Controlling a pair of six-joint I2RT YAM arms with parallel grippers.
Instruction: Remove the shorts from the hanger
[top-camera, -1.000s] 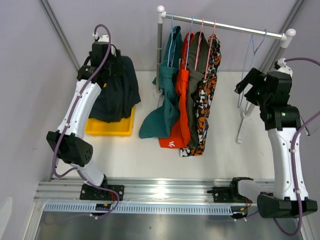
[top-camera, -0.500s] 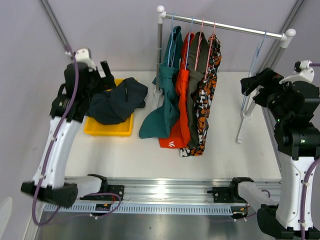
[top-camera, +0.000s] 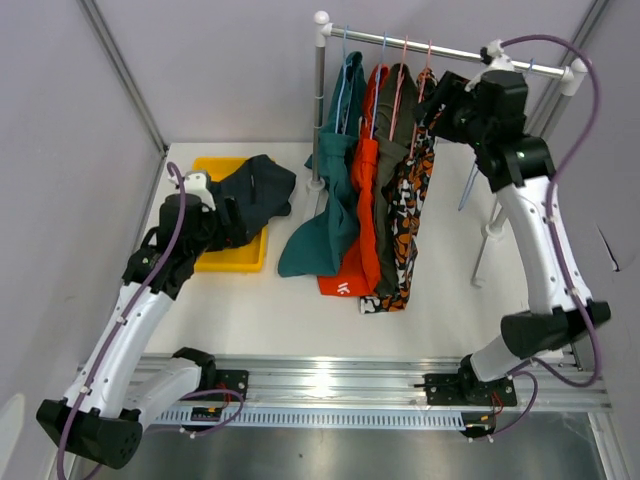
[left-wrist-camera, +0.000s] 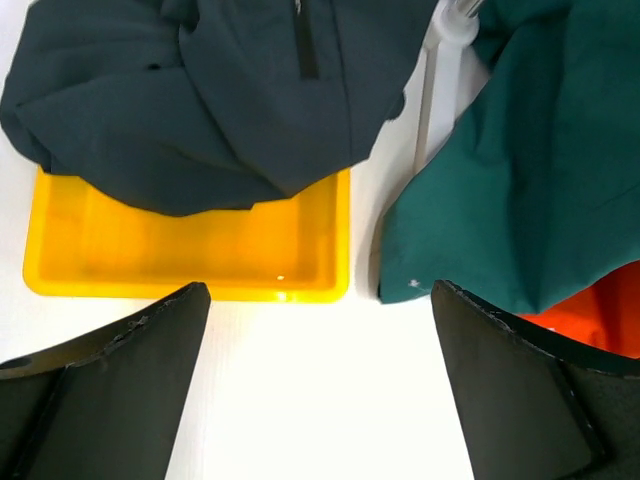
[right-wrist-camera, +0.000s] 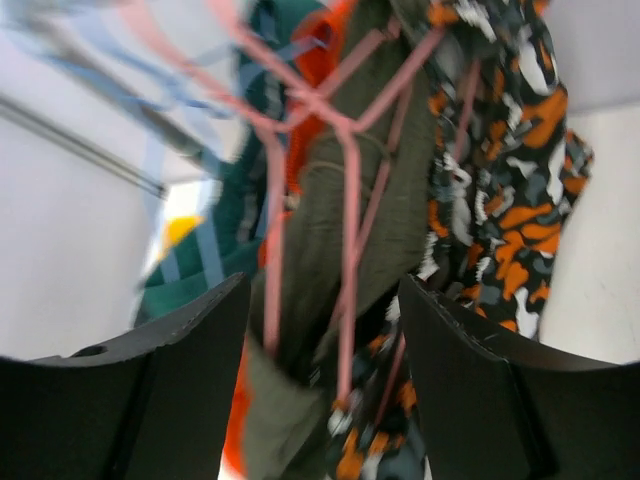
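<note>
The dark navy shorts (top-camera: 255, 190) lie bunched on a yellow tray (top-camera: 228, 264) and also show in the left wrist view (left-wrist-camera: 200, 100). The teal (top-camera: 335, 200), bright orange (top-camera: 366, 215), olive-grey (top-camera: 396, 150) and camouflage shorts (top-camera: 415, 205) hang on hangers from the rail (top-camera: 460, 52). My left gripper (top-camera: 222, 215) is open and empty, just in front of the tray (left-wrist-camera: 190, 262); in its wrist view (left-wrist-camera: 320, 292) it is over bare table. My right gripper (top-camera: 445, 100) is open high by the rail. In its wrist view (right-wrist-camera: 325, 290) pink hanger wires (right-wrist-camera: 350, 200) and the olive-grey shorts (right-wrist-camera: 330, 240) lie between the fingers.
The rack's left post (top-camera: 319, 110) stands behind the teal shorts and its right post (top-camera: 492, 230) near the right arm. The teal shorts' hem (left-wrist-camera: 520, 190) rests on the table right of the tray. Grey walls close in at the left and the back.
My left arm has dropped back from over the tray, leaving the navy shorts on it. My right arm has swung up and left, from the rack's right end to the camouflage shorts.
</note>
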